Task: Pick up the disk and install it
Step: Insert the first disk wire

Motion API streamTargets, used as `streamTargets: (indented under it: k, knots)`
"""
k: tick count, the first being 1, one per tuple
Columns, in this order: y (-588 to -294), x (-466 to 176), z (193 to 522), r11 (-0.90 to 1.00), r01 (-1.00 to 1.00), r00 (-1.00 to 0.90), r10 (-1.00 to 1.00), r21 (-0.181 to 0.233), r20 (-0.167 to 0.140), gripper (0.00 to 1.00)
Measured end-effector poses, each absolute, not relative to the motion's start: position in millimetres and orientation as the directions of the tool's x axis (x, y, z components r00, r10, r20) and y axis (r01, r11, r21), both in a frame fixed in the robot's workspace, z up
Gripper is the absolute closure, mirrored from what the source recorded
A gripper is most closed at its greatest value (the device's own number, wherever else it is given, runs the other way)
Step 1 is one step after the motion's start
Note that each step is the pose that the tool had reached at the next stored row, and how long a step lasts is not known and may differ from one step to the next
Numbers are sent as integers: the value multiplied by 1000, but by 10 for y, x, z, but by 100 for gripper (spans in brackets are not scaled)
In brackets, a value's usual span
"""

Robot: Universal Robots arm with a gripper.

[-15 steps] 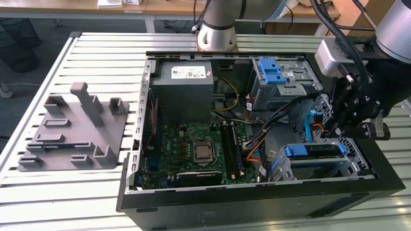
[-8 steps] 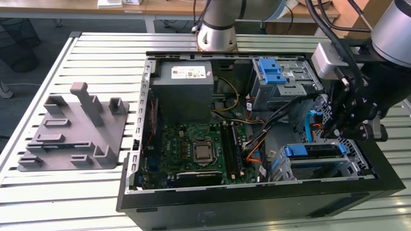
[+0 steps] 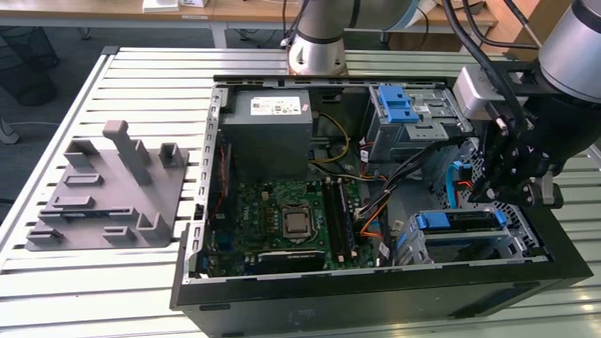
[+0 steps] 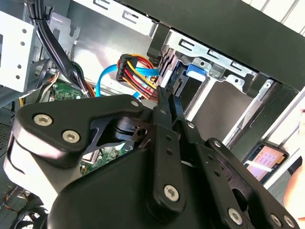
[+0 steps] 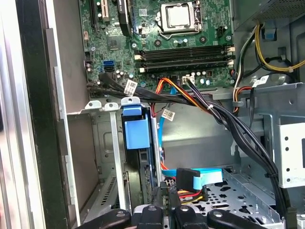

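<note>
The disk (image 3: 462,221) lies in the drive cage (image 3: 511,246) at the case's corner near the exterior view's right, its blue rail end (image 3: 433,220) facing the motherboard. In the first wrist view the disk (image 5: 143,167) is a dark slab under a blue tab (image 5: 137,129) between the cage's metal rails. My gripper (image 3: 488,194) hangs just above the cage's far end, by the cable plugs. Its fingers (image 5: 153,210) are pressed close together with nothing between them. In the second wrist view the gripper (image 4: 167,91) points at the disk's connector end (image 4: 183,90).
The open computer case (image 3: 376,289) holds a motherboard (image 3: 281,218), a grey power-supply box (image 3: 272,127) and an upper cage with a blue latch (image 3: 399,105). Bundled cables (image 5: 214,114) and a blue data cable (image 5: 200,177) run beside the fingers. A grey fixture (image 3: 108,190) sits at the exterior view's left.
</note>
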State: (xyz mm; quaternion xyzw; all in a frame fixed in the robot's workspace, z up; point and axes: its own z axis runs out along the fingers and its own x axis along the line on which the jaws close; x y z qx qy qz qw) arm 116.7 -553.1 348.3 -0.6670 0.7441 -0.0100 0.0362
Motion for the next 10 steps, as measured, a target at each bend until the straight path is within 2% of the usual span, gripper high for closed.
streamTargets:
  k: [10]
  knots:
    - [-5543,1186,3443,66,-996,-64,-997,-55,-36,84]
